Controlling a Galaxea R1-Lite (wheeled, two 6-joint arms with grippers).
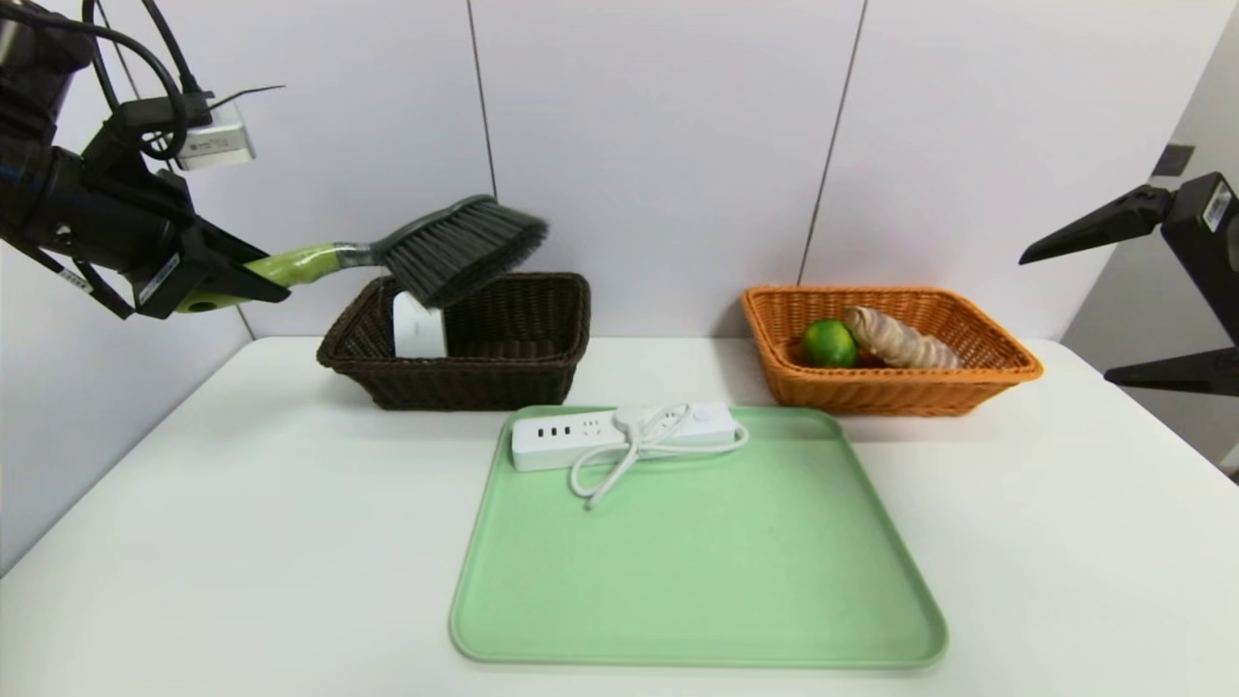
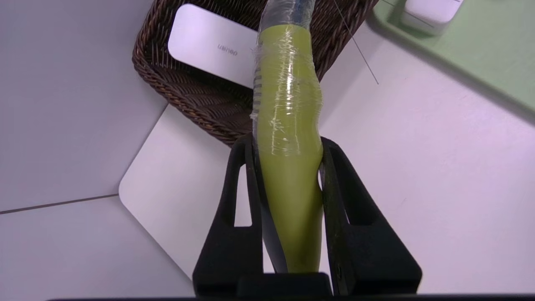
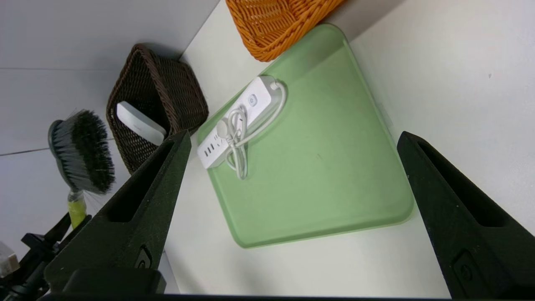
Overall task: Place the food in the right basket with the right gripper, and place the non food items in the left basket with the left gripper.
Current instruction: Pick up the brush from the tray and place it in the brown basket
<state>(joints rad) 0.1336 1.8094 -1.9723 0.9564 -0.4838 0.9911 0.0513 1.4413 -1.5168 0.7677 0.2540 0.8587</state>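
Left claw (image 1: 227, 281) clamps the brush (image 1: 426, 247) by its slick green handle, bristles hovering over the dark wicker basket (image 1: 542, 373) where the flat white case (image 1: 418, 329) leans. Right claw (image 1: 1074, 305) hangs spread, empty. Round lime (image 1: 829, 343) and ridged roll (image 1: 895, 339) sit in the orange basket (image 1: 900, 392); the power strip (image 1: 624, 433) lies on the smooth green tray (image 1: 697, 561).

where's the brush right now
In the head view the brush is in the air at left, held by the left gripper, bristles over the dark basket.
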